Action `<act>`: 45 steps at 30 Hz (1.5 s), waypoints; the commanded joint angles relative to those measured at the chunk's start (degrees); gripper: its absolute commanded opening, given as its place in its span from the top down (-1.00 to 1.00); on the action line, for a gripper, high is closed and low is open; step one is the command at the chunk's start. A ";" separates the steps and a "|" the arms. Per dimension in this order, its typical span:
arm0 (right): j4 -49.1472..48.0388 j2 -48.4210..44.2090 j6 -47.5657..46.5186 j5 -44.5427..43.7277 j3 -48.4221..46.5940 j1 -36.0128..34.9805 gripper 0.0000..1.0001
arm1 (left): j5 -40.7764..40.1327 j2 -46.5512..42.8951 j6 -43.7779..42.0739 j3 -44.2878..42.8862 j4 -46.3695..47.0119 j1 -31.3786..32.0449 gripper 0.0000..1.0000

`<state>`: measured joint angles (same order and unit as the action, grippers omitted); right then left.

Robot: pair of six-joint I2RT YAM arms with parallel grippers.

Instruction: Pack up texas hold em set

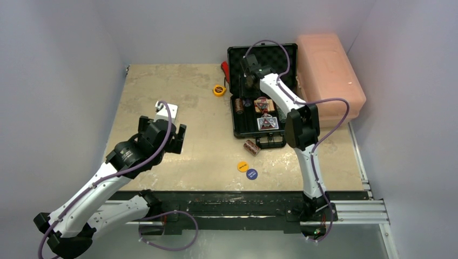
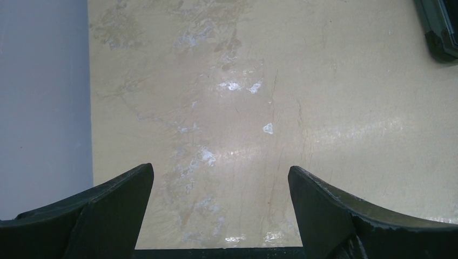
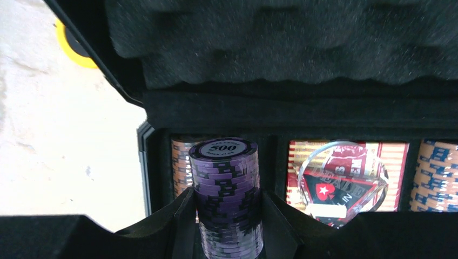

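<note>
Purple chip stack (image 3: 227,183) is being clamped by the right gripper (image 3: 227,213) over the open briefcase (image 3: 281,108); tilting, or clipping its rim while lowering, could be spilling loose chips. Left gripper (image 2: 220,170) is hanging open, empty, over the table (image 2: 227,81).

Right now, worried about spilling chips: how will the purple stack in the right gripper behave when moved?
The purple chip stack looks like separate discs, so it may shear or scatter if jolted. The right gripper presses its sides, which probably holds the column together. Round edges suggest dropped chips would roll.
</note>
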<state>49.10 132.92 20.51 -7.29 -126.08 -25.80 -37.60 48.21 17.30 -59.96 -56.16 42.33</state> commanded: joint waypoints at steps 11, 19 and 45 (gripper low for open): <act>-2.84 -0.23 1.32 -1.50 2.73 0.84 1.00 | 0.69 -0.66 -0.95 0.55 2.30 -0.75 -0.92; -3.83 0.92 0.77 -1.07 2.22 1.34 1.00 | 1.00 -0.55 -1.00 0.62 2.42 -0.85 -0.92; -8.70 0.45 0.67 1.76 -0.36 1.59 -0.14 | 1.56 -0.48 -1.08 0.64 2.42 -1.36 -0.92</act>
<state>48.01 136.46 21.34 -7.60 -122.89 -24.56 -36.36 48.10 16.91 -59.33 -55.68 41.25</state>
